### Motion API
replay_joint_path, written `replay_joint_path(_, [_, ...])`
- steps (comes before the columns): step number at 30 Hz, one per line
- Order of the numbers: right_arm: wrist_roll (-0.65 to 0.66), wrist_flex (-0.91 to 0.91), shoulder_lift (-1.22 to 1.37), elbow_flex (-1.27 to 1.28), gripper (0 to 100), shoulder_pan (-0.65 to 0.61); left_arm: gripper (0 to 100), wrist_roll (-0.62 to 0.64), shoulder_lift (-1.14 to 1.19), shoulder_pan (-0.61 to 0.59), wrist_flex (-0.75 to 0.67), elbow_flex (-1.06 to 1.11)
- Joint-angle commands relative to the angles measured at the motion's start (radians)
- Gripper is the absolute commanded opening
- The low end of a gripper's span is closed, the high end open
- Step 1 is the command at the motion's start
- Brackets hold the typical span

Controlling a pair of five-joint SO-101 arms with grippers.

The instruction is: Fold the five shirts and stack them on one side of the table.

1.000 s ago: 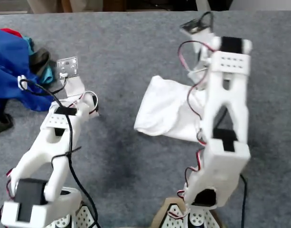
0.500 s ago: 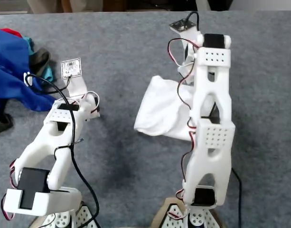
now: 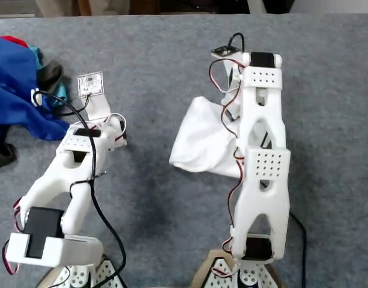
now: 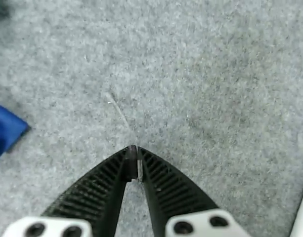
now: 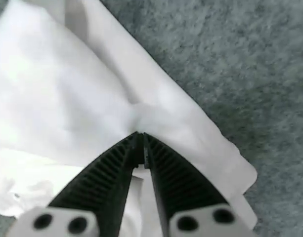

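A crumpled white shirt [image 3: 202, 135] lies mid-table, partly under my right arm [image 3: 263, 126]. In the right wrist view my right gripper [image 5: 140, 136] is shut, its black tips empty over the white shirt [image 5: 67, 89]. A pile of shirts [image 3: 15, 84], mostly blue with red, teal and dark cloth showing, sits at the far left edge. My left gripper [image 3: 93, 99] is just right of that pile. Its tips are shut on nothing over bare carpet in the left wrist view, left gripper [image 4: 133, 149], with a blue cloth corner [image 4: 5, 133] off to one side.
Grey carpet [image 3: 147, 198] covers the table. Open carpet lies between the two arms, along the far edge and to the right of the white shirt. A dark object [image 3: 0, 157] lies at the left edge below the pile.
My right arm has swung leftward over the white shirt, whose visible outline has hardly changed. My left arm shifted slightly.
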Motion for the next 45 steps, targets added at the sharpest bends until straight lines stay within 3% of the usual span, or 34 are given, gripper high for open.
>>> replay_joint_path(1, [-0.006,0.023,-0.15,0.025,0.5,0.007,2,0.005,0.005,-0.009,0.0,-0.063])
replay_joint_path(9, [-0.003,0.021,-0.344,0.122,0.5,0.001,2,0.005,0.005,-0.009,0.0,-0.063])
replay_joint_path(27, [-0.002,0.023,-0.371,0.355,0.5,0.008,2,0.005,0.005,-0.011,0.0,-0.058])
replay_joint_path(39, [0.107,-0.002,-0.711,0.831,0.5,0.077,2,0.005,0.004,-0.011,0.0,-0.057])
replay_joint_path(45, [0.121,-0.025,-0.805,0.82,0.5,0.099,2,0.005,0.004,-0.011,0.0,-0.057])
